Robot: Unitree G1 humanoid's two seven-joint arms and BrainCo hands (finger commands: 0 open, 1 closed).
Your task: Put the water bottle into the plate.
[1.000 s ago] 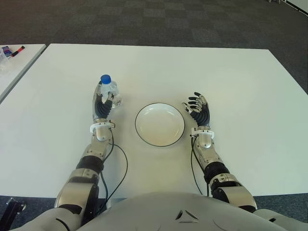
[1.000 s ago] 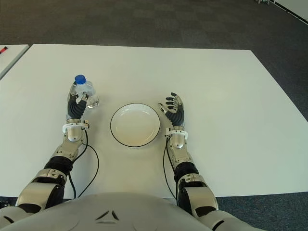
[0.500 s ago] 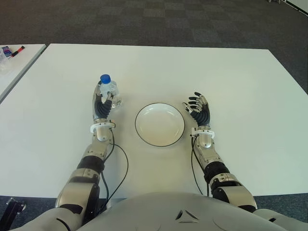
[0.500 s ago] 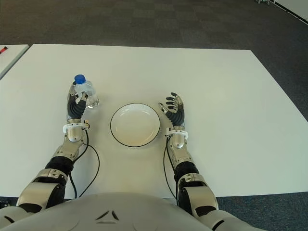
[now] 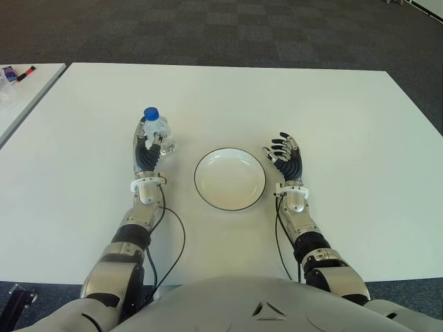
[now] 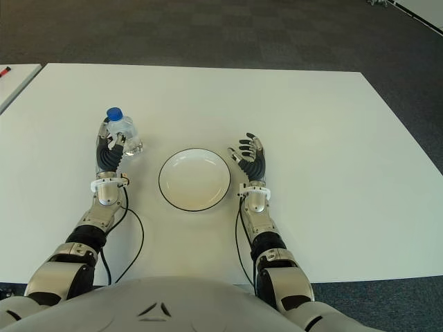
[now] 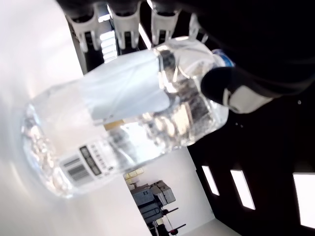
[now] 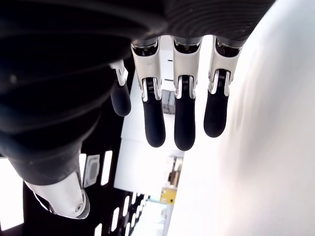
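Gripping the water bottle (image 5: 156, 131) at centre-left of the frame, the left hand (image 5: 147, 150) has its fingers (image 7: 125, 22) wrapped round the body and the thumb pressed near the neck. Bottle: clear plastic, blue cap, upright on the white table (image 5: 346, 111), to the left of the plate (image 5: 230, 178) and apart from it.

Plate: white, dark-rimmed, round, centre of frame, nothing in it.

Right hand (image 5: 285, 158): beside the plate's right edge, fingers spread, holding nothing.

Step in hand, by judgement: lift and carry to the plate. Best done by keeping the grasp firm, raising the base clear of the plate's rim, holding the bottle upright, and setting it down near the plate's middle before letting go.

Markings: a pale label wraps the bottle, with a barcode; no lettering can be read.
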